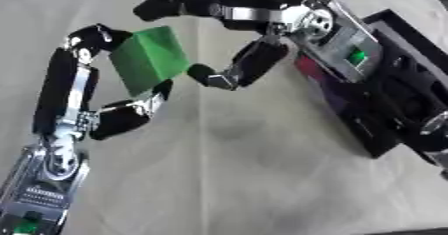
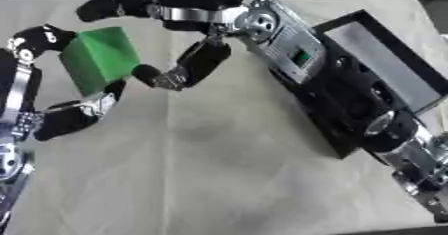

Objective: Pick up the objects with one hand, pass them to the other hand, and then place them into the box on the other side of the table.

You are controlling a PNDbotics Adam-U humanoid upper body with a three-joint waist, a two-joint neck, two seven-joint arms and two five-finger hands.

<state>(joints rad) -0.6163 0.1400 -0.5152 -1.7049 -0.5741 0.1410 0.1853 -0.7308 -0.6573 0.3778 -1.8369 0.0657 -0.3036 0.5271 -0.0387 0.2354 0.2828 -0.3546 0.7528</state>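
The solid green block (image 1: 149, 59) is held above the beige cloth-covered table (image 1: 245, 179), the left hand (image 1: 87, 94) curled around its left edges and the right hand (image 1: 236, 39) arched open at its right edge, beside the black rectangular box (image 2: 385, 74).

No text, label, brand, number or sign can be read on anything in either view.
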